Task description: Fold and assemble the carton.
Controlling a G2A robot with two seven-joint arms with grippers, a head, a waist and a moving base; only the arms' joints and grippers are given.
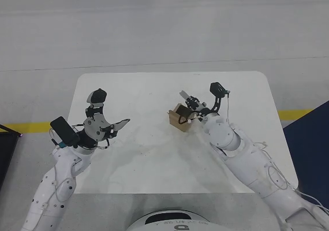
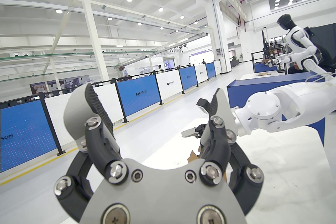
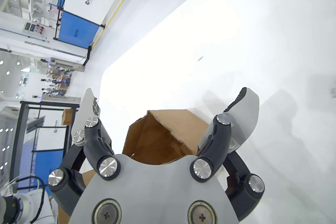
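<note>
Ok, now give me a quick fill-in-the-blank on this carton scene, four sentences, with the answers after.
1. The carton sits on a ____ table.
2. The left tool stands wide ____, holding nothing.
3. The carton's colour is ____.
4. The thing beside the right tool is the ____.

Missing words: white; open; brown; carton.
</note>
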